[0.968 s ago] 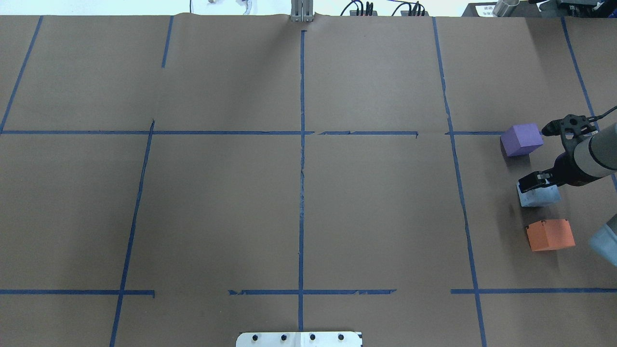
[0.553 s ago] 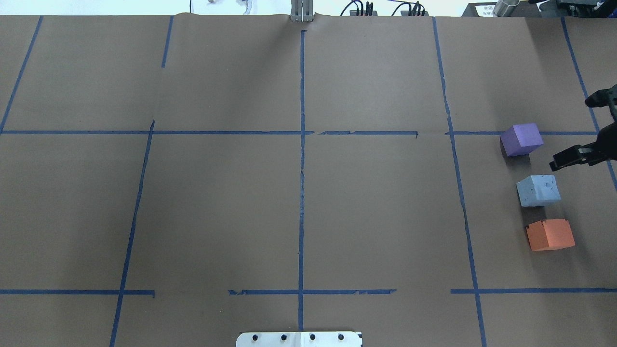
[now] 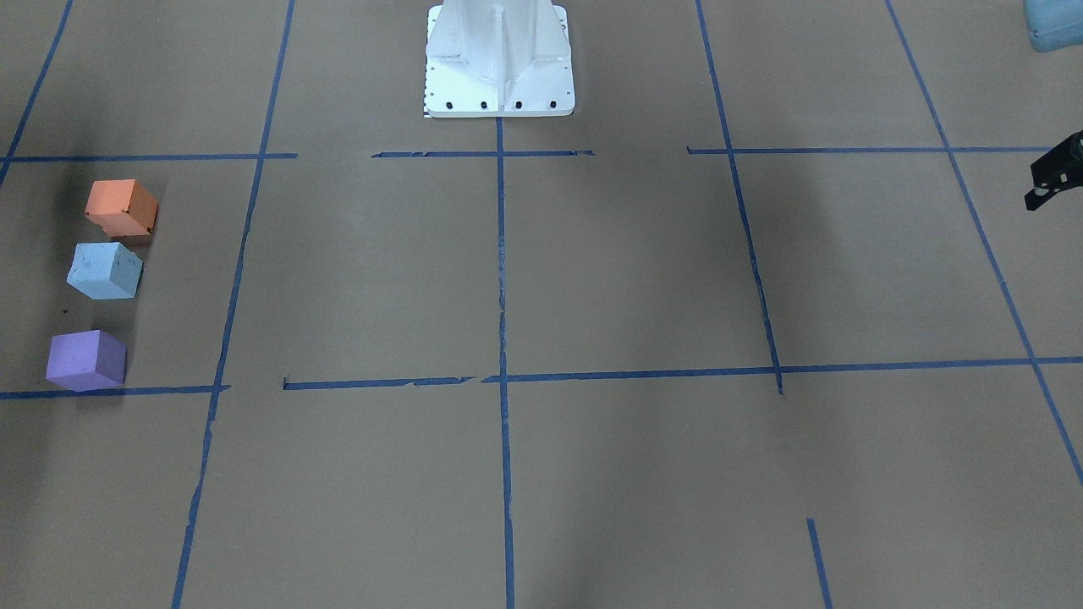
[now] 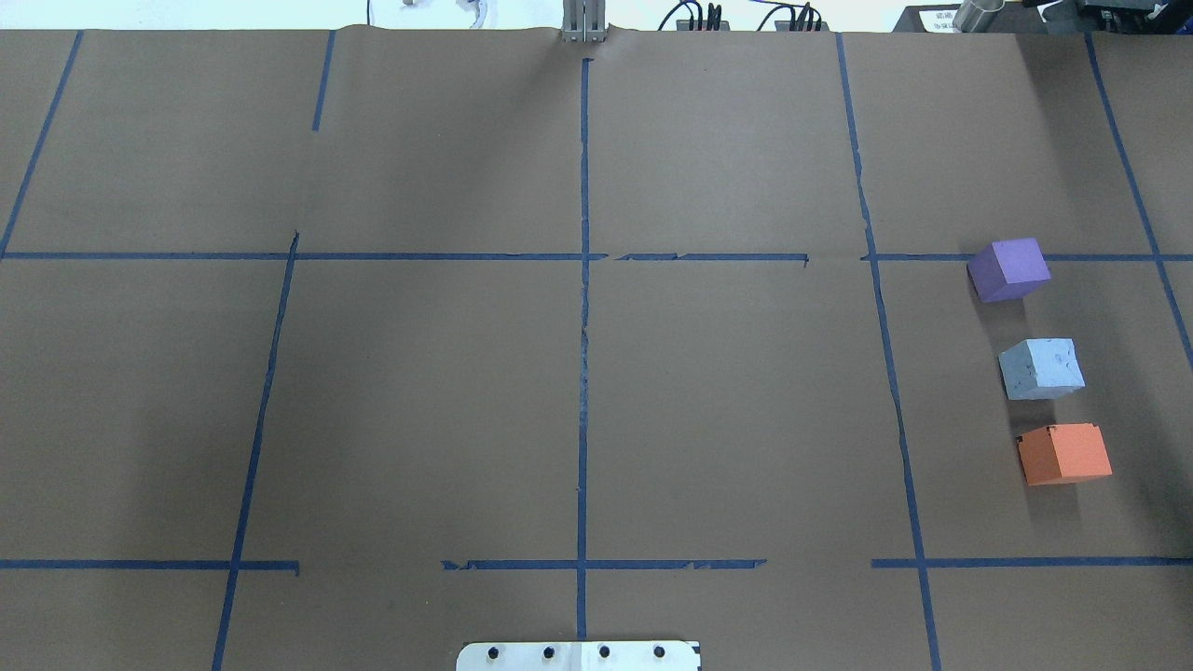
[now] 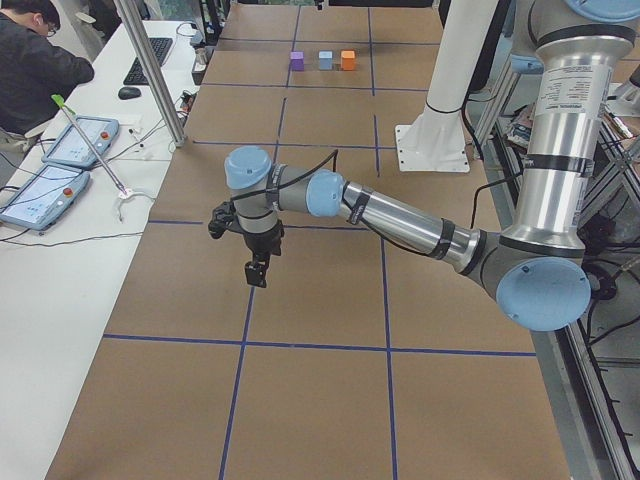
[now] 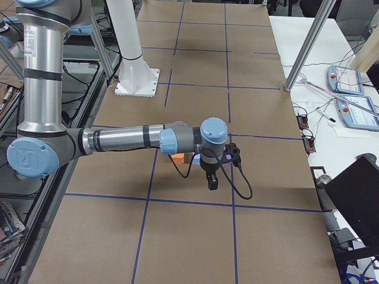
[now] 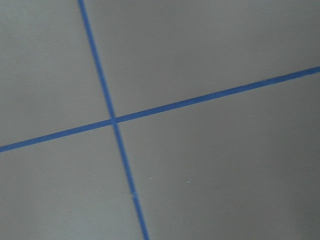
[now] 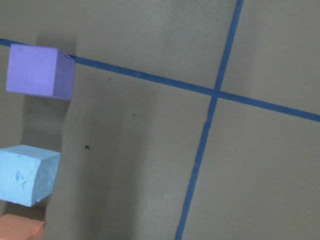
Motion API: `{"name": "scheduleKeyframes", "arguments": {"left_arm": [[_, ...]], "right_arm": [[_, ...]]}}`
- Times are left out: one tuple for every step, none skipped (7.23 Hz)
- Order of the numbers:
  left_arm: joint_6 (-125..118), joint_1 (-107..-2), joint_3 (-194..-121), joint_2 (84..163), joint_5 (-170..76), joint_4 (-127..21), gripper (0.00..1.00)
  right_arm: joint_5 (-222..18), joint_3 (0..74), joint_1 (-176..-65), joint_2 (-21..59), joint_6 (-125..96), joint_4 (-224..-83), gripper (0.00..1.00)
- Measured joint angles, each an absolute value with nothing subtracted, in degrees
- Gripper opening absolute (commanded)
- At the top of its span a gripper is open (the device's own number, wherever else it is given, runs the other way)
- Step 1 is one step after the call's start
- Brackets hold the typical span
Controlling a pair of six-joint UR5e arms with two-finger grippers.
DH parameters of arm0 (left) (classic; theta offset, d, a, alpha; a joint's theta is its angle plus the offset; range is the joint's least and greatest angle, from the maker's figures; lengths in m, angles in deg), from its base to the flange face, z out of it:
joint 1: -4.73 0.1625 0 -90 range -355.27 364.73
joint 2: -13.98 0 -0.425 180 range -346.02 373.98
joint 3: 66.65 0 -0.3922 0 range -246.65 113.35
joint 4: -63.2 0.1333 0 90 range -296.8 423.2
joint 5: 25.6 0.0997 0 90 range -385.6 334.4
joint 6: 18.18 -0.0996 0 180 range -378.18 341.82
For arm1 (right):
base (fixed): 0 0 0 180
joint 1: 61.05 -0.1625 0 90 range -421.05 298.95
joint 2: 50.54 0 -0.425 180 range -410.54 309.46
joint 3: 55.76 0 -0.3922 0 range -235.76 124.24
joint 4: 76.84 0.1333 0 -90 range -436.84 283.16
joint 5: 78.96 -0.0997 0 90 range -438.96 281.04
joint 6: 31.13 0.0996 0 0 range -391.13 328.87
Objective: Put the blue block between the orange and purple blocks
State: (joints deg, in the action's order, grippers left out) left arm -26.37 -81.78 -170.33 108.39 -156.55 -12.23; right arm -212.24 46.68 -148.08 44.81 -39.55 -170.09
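Observation:
The light blue block [image 4: 1041,369] sits on the brown table between the purple block [image 4: 1009,268] and the orange block [image 4: 1064,454], apart from both. The same row shows in the front view: orange [image 3: 121,208], blue [image 3: 105,271], purple [image 3: 86,359]. The right wrist view shows purple [image 8: 40,70], blue [image 8: 27,174] and orange [image 8: 20,227] with no fingers in it. My right gripper [image 6: 213,174] shows only in the right side view, above the table beside the blocks; I cannot tell its state. My left gripper [image 3: 1049,179] is cut by the frame edge, far from the blocks.
Blue tape lines [image 4: 583,326] divide the brown paper table. The white robot pedestal [image 3: 499,59] stands at the table's near middle. A side table with tablets [image 5: 60,165] and a seated operator [image 5: 35,60] runs along the far edge.
My right gripper, open over the blue block a second ago, drew back to the right and left the overhead view. The blue block stays in place between the other two.

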Motion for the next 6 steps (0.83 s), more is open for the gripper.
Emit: {"name": "scheduleKeyframes", "arguments": {"left_arm": [[-28.4,-84.6,-169.5,106.4,-156.7,-12.2,1.00],[-29.1,-85.9,-170.2,103.1,-156.7,-12.8,1.00],[-29.2,-86.5,-171.5,100.1,-156.6,-13.5,1.00],[-29.2,-86.6,-172.2,98.2,-156.6,-14.3,1.00],[-29.2,-86.6,-172.2,97.3,-156.6,-15.4,1.00],[-29.2,-86.6,-172.1,96.9,-156.6,-16.1,1.00]], "right_arm": [[-212.3,46.9,-150.1,45.0,-42.0,-173.2,1.00],[-212.3,46.9,-150.6,45.0,-42.4,-174.4,1.00],[-212.1,47.0,-150.4,44.8,-41.6,-174.7,1.00],[-212.1,47.1,-149.8,44.6,-41.0,-174.7,1.00],[-212.0,47.1,-149.2,44.4,-40.7,-174.7,1.00],[-212.0,47.1,-148.8,44.4,-40.6,-174.4,1.00]]}}
